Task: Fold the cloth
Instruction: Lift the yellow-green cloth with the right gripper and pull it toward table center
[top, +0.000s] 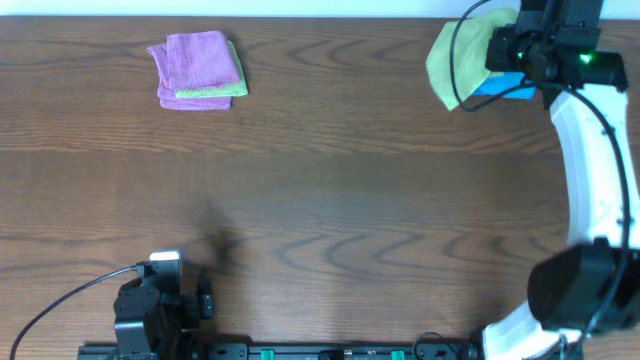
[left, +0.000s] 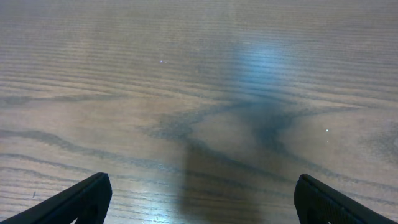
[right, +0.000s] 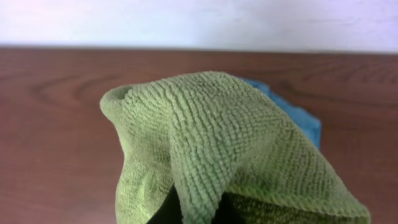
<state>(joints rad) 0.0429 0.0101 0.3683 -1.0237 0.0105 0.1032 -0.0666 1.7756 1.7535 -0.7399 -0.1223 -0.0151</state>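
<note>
My right gripper (right: 194, 210) is clamped shut on a pinch of the lime-green square microfibre towel (right: 205, 137), which drapes from it in a soft peak at the far right corner of the tabletop (top: 350, 200), over a bright blue cloth (right: 301, 118). I judge it light, limp and grippy: it will sag, so I would take hold at corners or along an edge. My left gripper (left: 199, 204) hangs wide open and empty by the near left edge.

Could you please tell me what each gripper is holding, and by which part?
The right gripper pinches the green cloth by a bunched fold; the left gripper is open and empty.
</note>
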